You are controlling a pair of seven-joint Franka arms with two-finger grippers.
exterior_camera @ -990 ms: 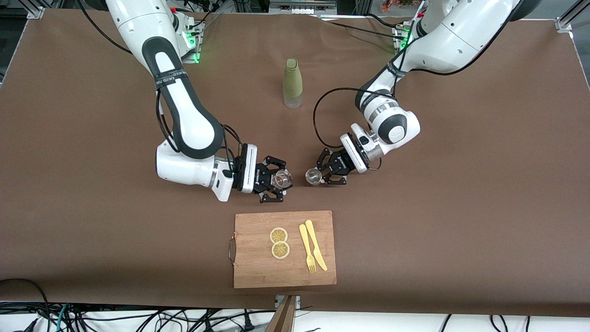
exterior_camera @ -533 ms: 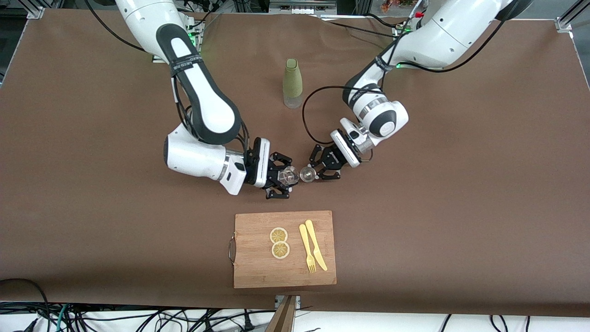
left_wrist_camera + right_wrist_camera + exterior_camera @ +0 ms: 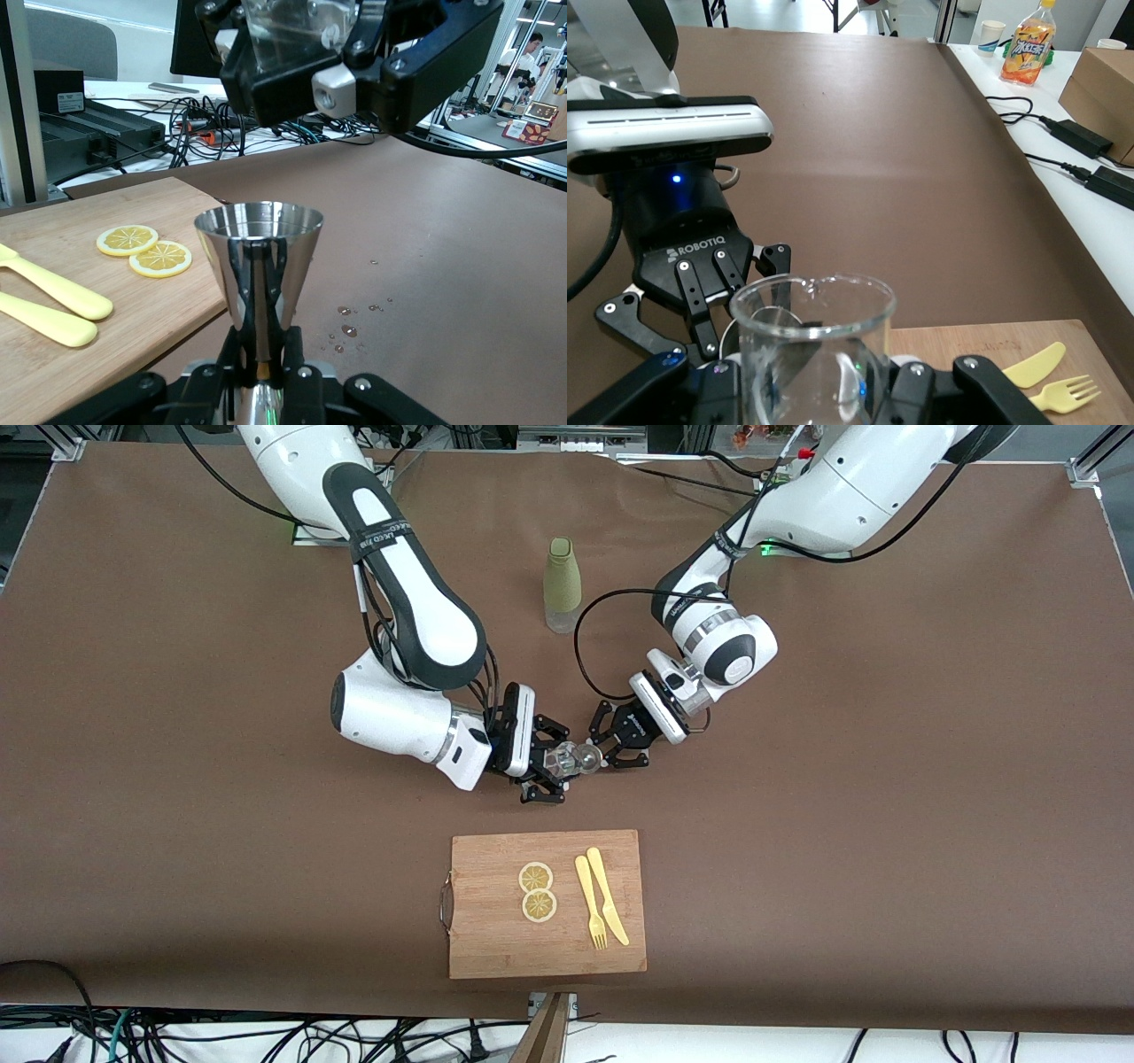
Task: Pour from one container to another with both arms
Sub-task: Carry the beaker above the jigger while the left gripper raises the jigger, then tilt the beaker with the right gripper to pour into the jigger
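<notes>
Hidden/unclear: the grip points of both vessels were masked by pincer linkage in the front view, and the two rims overlapped there, so contact between them could not be judged. In the left wrist view the beaker was cut off at the frame edge; any liquid inside could not be made out.

Right pincer (image 3: 556,763) was clamped on a clear glass beaker (image 3: 812,341), held over bare table (image 3: 177,735) between the green bottle (image 3: 563,584) and the cutting board (image 3: 547,903). Left pincer (image 3: 601,751) was clamped on a metal jigger (image 3: 259,261), held upright just beside the beaker. From the left wrist view the beaker was seen above the jigger's mouth. A few droplets (image 3: 345,328) were seen on the table near the jigger.

On the board: two lemon slices (image 3: 537,891), a yellow fork (image 3: 590,902) and knife (image 3: 607,895), side by side.

Versus a second earlier: both pincers were brought together toward table centre; a clear gap between beaker and jigger was closed to none visible. Both grips were unchanged. Bottle, board and its contents were not moved.
</notes>
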